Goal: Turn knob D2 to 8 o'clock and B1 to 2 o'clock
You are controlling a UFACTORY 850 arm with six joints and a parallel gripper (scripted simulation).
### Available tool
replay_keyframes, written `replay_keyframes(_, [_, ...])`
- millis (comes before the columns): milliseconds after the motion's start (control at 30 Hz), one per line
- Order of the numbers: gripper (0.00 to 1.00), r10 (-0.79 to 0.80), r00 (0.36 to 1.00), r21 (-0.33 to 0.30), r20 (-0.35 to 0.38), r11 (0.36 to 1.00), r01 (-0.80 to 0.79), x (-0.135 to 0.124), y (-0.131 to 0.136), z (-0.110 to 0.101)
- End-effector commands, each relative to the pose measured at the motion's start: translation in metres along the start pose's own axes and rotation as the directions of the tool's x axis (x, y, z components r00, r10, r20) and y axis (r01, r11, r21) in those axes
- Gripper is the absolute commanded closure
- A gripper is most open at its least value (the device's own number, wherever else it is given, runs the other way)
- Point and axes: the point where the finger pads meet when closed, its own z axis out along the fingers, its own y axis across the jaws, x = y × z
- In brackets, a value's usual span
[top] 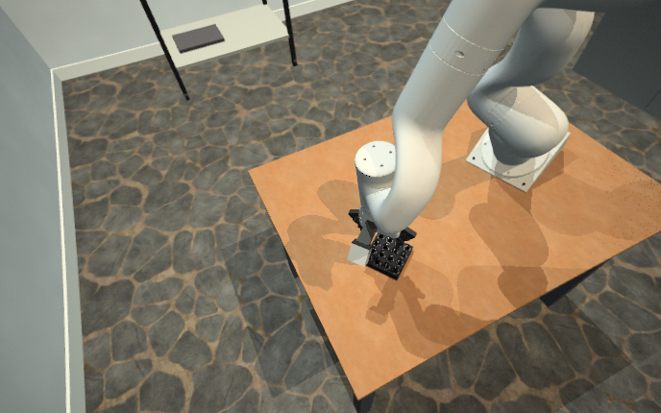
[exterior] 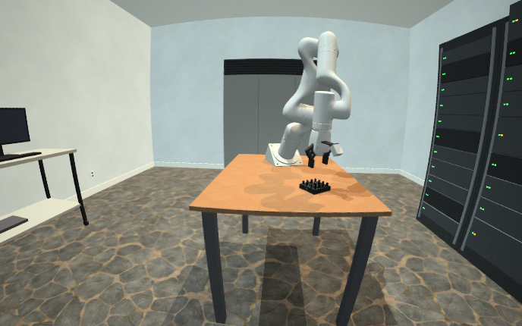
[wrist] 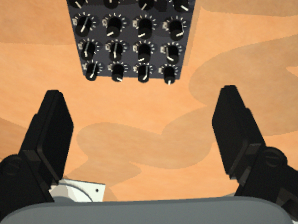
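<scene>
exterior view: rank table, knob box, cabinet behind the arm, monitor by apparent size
1. Table; nearness inflates it, so the order of 1 and 2 is unsure.
2. Cabinet, partly hidden by the arm.
3. Monitor, cropped at the edge.
4. Knob box.

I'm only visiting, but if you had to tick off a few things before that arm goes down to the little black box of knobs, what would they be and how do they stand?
1. Gripper open with nothing between the fingers: ok.
2. Knob box standing flat on the table: ok.
3. Gripper raised above the box, touching no knob: ok, going by the exterior view.
4. Box in sight of the wrist camera: ok, all sixteen knobs show ahead of the fingers.
5. Which knob is D2 and which B1: cannot tell; the printed names are too small to read and no socket side shows.
6. Gripper lined up over one target knob: not ok; in the wrist view the box lies ahead of the fingers, not between them.
</scene>
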Motion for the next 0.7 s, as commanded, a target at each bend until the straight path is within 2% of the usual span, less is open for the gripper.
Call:
replay_keyframes(0, [0.0, 0.002, 0.997, -0.047, -0.073, 0.999, -0.005, 0.0207, -0.0173, -0.0107])
replay_keyframes(133, [0.0, 0.003, 0.994, -0.054, -0.106, 0.998, -0.009, 0.0275, -0.0243, -0.0155])
replay_keyframes(667, [0.0, 0.003, 0.994, -0.054, -0.107, 0.998, -0.009, 0.0276, -0.0244, -0.0156])
